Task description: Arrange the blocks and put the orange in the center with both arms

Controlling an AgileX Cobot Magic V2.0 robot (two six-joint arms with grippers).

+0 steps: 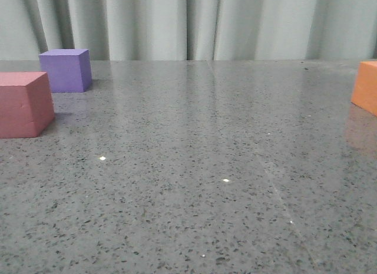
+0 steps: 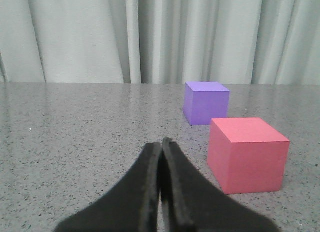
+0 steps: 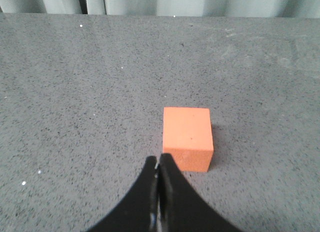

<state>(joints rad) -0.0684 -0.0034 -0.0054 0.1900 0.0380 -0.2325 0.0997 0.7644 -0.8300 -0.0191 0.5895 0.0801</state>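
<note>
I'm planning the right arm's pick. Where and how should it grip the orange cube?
Probably from above, closing on two opposite vertical faces of the orange cube. It sits flat on the table with all sides free. The right gripper is shut now and must open first.

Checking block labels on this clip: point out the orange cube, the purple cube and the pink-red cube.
orange cube [image 3: 186, 128], right wrist view, on its top face.
purple cube [image 1: 69, 74], front view, on its front face.
pink-red cube [image 2: 245, 163], left wrist view, on its front face.
</note>
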